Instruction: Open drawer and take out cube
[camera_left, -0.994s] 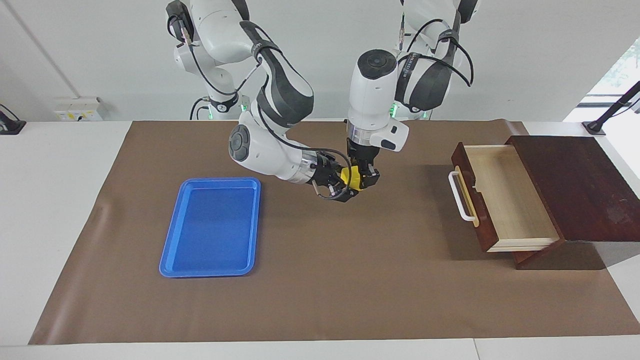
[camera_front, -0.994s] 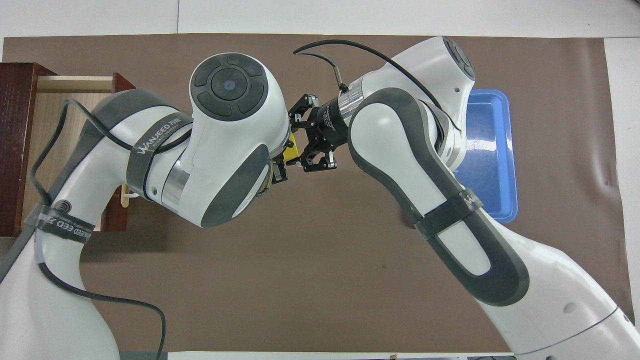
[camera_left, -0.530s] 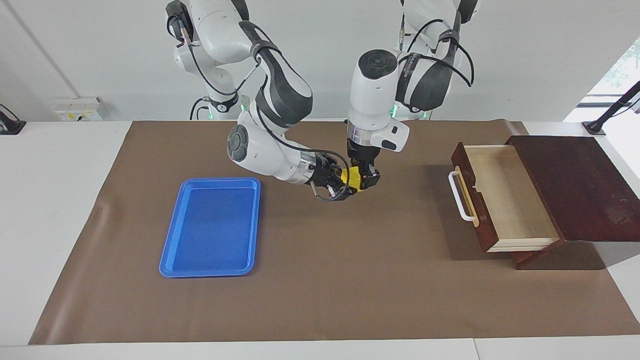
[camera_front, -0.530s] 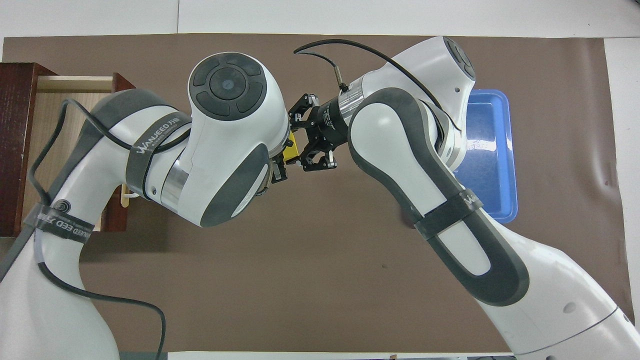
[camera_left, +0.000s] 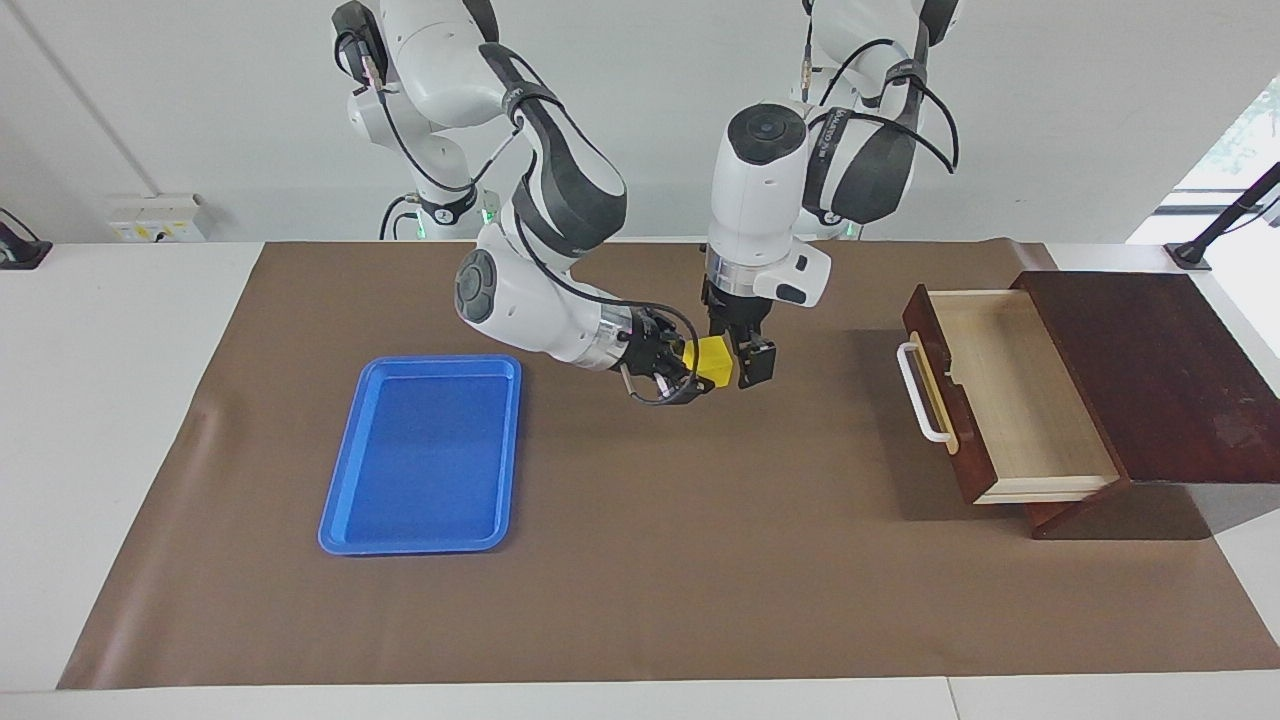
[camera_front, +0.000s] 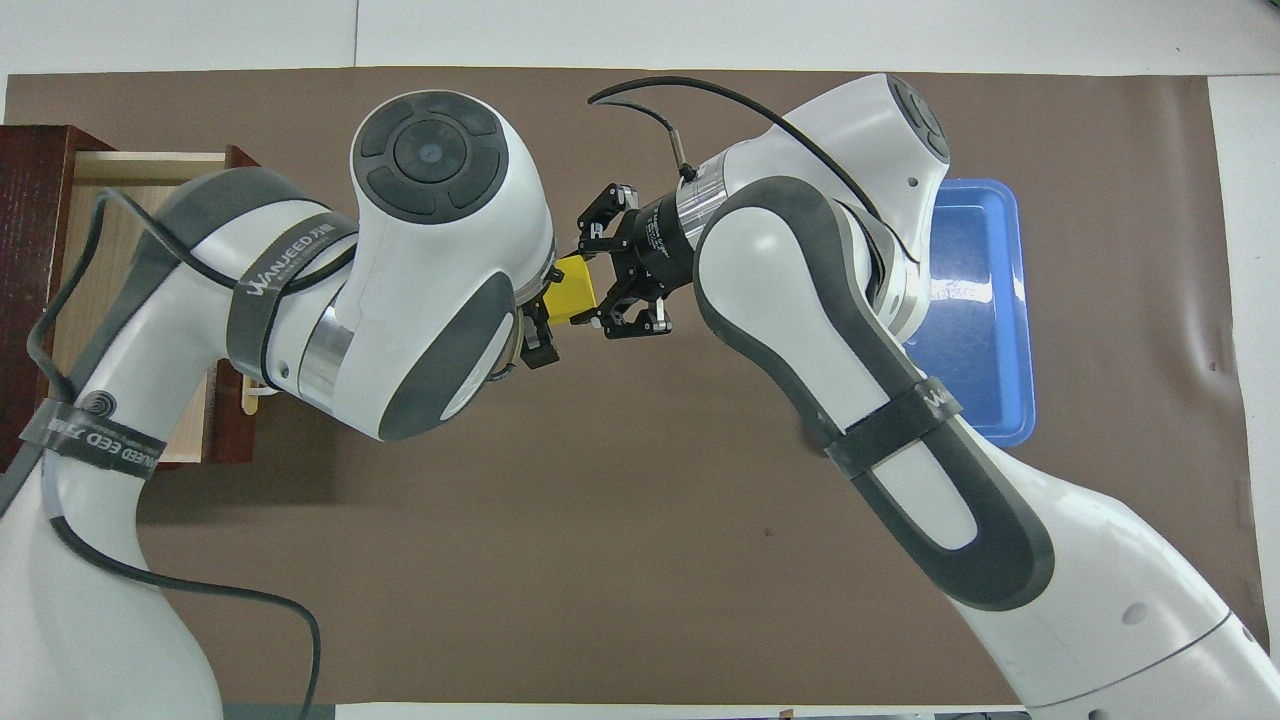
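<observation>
Handover mid-air over the middle of the desk (camera_left: 640, 600), between the blue tray (camera_left: 420, 455) and the drawer (camera_left: 1010, 395). We see the right gripper (camera_left: 685, 372) with jaws clenched on the cube (camera_left: 712, 362), coming in sideways. The left gripper (camera_left: 745, 362) points down just beside the cube; compared with half a second ago its jaws have let go and spread, and the left arm has shifted a bit toward the drawer, so more of the cube's yellow face shows. The cube hangs in the air, off the desk. Right arm barely changed. Drawer stays pulled open at the left arm's end, pale inside showing. Tray unchanged, lying flat.
</observation>
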